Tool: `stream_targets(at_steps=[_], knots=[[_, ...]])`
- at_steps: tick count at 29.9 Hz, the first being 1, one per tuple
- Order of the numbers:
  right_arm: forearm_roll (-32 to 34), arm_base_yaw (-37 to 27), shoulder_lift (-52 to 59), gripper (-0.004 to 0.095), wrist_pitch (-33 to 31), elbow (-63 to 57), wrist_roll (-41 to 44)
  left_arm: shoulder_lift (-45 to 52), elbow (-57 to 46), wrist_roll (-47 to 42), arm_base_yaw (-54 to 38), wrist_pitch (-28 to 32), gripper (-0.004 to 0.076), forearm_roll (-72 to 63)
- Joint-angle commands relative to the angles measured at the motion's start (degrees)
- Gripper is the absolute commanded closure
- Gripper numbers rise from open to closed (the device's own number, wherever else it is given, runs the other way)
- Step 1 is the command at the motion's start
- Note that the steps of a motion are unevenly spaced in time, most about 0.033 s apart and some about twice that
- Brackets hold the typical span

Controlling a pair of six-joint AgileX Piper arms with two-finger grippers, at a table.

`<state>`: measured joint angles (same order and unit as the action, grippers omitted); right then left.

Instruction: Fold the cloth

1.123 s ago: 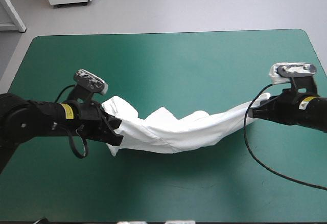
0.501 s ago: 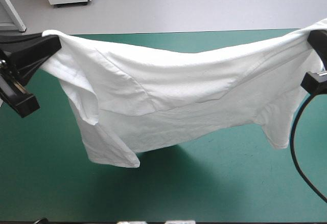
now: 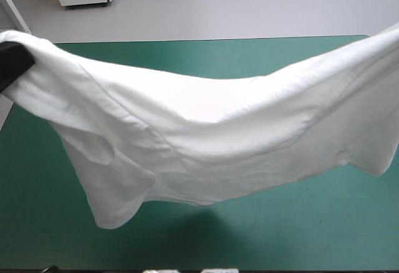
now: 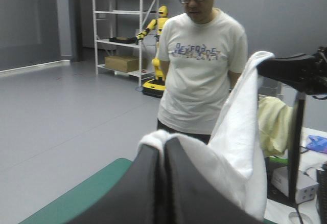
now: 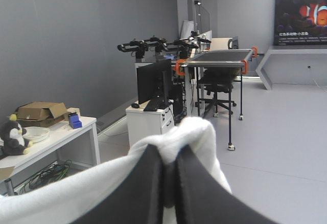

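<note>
The white T-shirt (image 3: 199,136) hangs in the air, stretched wide between both arms, high over the teal-green table (image 3: 280,235). Its lower hem and one sleeve (image 3: 115,192) droop toward the table. In the high view a black part of my left gripper (image 3: 14,66) shows at the shirt's left corner; the right gripper is outside that picture. My left gripper (image 4: 163,150) is shut on a corner of the T-shirt (image 4: 237,132), and the right gripper (image 4: 265,69) shows farther off at the other end. My right gripper (image 5: 167,155) is shut on a bunched corner of the T-shirt (image 5: 196,132).
The table's far edge (image 3: 206,39) shows above the sagging top edge of the shirt. The shirt's shadow (image 3: 206,223) falls on the cover near the front edge. Both wrist views look level into the room.
Earlier the shirt hung slack above the table between the two grippers. Both arms have risen and drawn apart, lifting it and spreading it; it now hangs higher, closer to the high camera.
</note>
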<state>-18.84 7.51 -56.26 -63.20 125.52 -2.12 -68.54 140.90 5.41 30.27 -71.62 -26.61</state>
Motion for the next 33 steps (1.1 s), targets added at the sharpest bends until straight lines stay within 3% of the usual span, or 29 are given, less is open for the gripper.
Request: stream_targets(at_steps=[1,6,11,15,21,25,33], knots=[[-0.62,2.44,0.45,0.0921,6.15,1.40,-1.06,-0.13,0.45,-2.02,0.33,-2.20,0.0734,-3.77],[1.20,4.02,0.45,0.0921,5.92,2.24,-1.46,-0.23,-3.86,-3.25,0.33,-2.20,0.0734,-5.15],[5.98,4.02,0.20,0.0921,2.58,0.42,-0.68,-0.23,-14.76,-3.25,0.33,-2.20,0.0734,-4.87],[6.80,4.02,0.15,0.0921,2.47,-6.68,-0.56,-0.47,-24.31,-2.68,0.33,-2.20,0.0734,-4.70],[10.98,4.02,-4.25,0.0921,3.42,-18.48,-0.56,-3.18,-37.99,-2.67,0.33,-1.86,0.0734,7.29],[14.08,4.02,-10.27,0.0921,6.15,-21.44,-0.56,-6.94,-43.55,-2.67,0.33,3.10,0.0734,15.41],[17.71,3.92,-24.27,0.0921,16.73,-21.44,-0.56,-16.92,-44.40,-2.43,-1.56,15.98,0.0734,23.10]])
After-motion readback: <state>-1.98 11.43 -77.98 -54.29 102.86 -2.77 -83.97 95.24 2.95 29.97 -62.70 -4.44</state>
